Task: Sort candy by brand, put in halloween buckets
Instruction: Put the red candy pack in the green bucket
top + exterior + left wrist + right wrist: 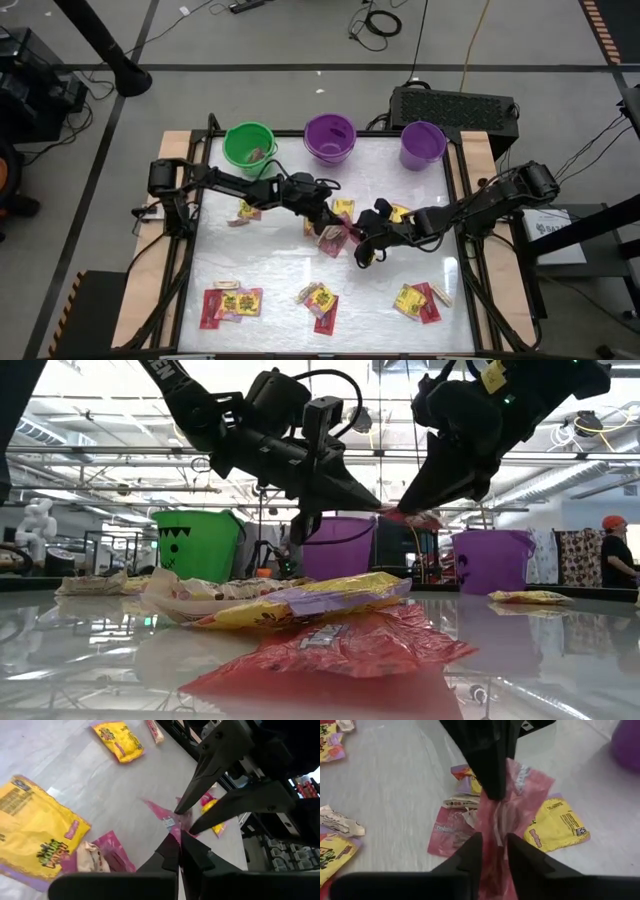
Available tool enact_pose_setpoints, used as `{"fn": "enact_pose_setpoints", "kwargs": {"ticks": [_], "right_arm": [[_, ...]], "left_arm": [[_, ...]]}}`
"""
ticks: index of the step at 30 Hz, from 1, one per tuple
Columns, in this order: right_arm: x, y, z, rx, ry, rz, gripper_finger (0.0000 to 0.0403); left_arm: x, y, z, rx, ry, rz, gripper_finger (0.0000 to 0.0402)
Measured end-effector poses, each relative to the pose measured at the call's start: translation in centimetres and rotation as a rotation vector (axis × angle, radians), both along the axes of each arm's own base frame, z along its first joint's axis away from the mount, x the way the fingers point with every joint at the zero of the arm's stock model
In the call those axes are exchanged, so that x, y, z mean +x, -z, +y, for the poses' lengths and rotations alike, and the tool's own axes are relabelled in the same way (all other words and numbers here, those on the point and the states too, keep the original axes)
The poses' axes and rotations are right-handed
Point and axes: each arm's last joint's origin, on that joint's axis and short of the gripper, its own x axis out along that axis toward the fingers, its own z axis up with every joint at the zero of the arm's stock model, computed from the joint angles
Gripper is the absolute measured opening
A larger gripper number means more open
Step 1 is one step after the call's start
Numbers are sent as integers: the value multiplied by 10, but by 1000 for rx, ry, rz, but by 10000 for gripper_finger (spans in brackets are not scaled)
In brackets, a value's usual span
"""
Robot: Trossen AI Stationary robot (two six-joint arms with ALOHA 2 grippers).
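Note:
Both grippers meet over the table's middle on one pink candy packet (352, 232), which is lifted clear above a small pile of candy (462, 807). My left gripper (343, 228) reaches in from the left and is shut on the packet. My right gripper (362, 238) comes from the right, its fingers opening around the same packet. The low view shows the packet (415, 517) hanging between the two sets of fingertips. The green (228, 140), deep purple (310, 130) and lavender (405, 140) buckets stand in a row at the far edge. My left gripper pinches one end of the pink packet (170, 822) between its two fingers, slanting down from the table's left. The packet is clear of the table. My right gripper has the packet's crumpled middle (495, 832) between its two fingers (470, 852), slanting down from the right, opposite the left fingers (490, 775).
Loose candy lies in clusters: near left (230, 303), near centre (320, 300), near right (418, 300), left of centre (245, 212) and a yellow packet (398, 213) by the right arm. A piece (258, 153) lies in the green bucket. A large yellow packet (35, 835) lies below the left wrist.

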Motion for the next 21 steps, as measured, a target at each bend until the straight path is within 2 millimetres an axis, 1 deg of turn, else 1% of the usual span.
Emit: {"fn": "enact_pose_setpoints", "kwargs": {"ticks": [6, 8, 11, 14, 18, 21], "right_arm": [[0, -1, 0, 17, 17, -13, 168], [0, -1, 0, 37, 34, -17, 192], [-1, 0, 1, 58, 38, -9, 220], [-1, 0, 2, 62, 39, -9, 238], [-1, 0, 1, 49, 35, -8, 250], [0, 0, -2, 42, 38, -7, 251]], "left_arm": [[-6, -13, 13, 22, -4, -36, 2], [-11, -24, 20, 49, -12, -50, 2], [-24, -47, 29, 149, -45, -68, 1], [-46, -67, 39, 298, -128, -8, 1], [-84, -96, 49, 511, -248, 100, 1], [-114, -110, 53, 604, -330, 216, 1]]}}
